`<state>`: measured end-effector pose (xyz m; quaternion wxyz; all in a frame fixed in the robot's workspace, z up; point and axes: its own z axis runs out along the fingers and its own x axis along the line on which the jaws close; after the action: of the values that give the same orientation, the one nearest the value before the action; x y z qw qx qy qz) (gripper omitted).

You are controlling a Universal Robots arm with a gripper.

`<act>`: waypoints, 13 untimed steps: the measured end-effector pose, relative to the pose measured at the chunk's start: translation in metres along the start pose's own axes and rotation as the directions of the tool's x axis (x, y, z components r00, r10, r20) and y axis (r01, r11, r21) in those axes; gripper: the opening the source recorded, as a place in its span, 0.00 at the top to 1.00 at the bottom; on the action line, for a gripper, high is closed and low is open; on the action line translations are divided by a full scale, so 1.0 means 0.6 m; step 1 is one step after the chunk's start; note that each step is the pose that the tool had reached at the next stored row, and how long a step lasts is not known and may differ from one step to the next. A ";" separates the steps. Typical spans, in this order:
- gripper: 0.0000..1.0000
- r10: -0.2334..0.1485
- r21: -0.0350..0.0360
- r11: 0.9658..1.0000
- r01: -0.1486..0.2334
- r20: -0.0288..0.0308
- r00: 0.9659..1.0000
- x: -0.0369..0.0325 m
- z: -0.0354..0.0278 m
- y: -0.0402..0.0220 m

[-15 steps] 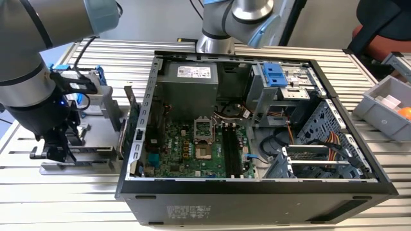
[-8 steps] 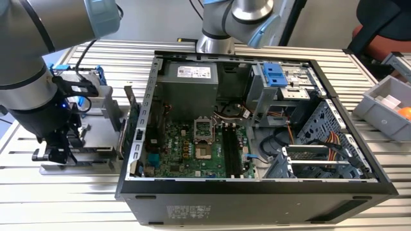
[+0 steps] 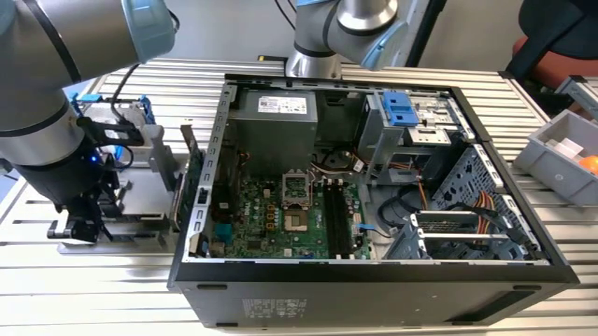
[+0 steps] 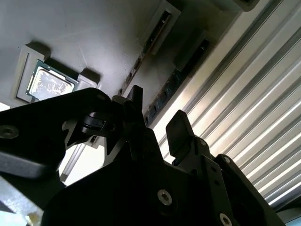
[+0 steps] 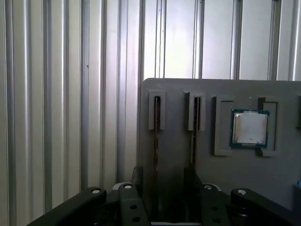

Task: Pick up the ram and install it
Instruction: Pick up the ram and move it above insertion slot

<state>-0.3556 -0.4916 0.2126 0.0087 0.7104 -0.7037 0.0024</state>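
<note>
So, counter (image 3: 94, 294): ribbed metal slats.
Case (image 3: 374, 297): open, on the counter, motherboard (image 3: 280, 217) showing.
Tray (image 5: 221, 92): grey, on the counter at the exterior view's left of the case.
End effector (image 5: 163, 175): over the tray, fingers (image 5: 136, 176) apart, gripping nothing.
Ram (image 5: 156, 141): on edge in a tray slot, between the 2 fingers; a 2nd stick (image 5: 193, 136) just beside.
CPU (image 5: 249, 128): in a tray recess, near the sticks.
</note>
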 end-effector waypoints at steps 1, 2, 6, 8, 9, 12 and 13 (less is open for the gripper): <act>0.00 0.001 0.000 1.000 -0.001 0.000 1.000 0.002 0.001 0.000; 0.00 0.001 0.000 1.000 -0.001 0.000 1.000 0.004 0.002 0.000; 0.00 0.006 0.000 1.000 -0.006 0.000 1.000 0.008 0.008 0.000; 0.00 0.010 0.000 1.000 -0.010 0.000 1.000 0.008 0.010 0.000; 0.00 0.013 0.000 1.000 -0.013 0.000 1.000 0.008 0.011 0.000; 0.00 0.020 -0.001 1.000 -0.020 0.000 1.000 0.008 0.014 0.000; 0.00 0.021 -0.001 1.000 -0.021 0.000 1.000 0.008 0.014 0.000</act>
<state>-0.3559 -0.4967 0.2042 0.0089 0.7028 -0.7113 0.0023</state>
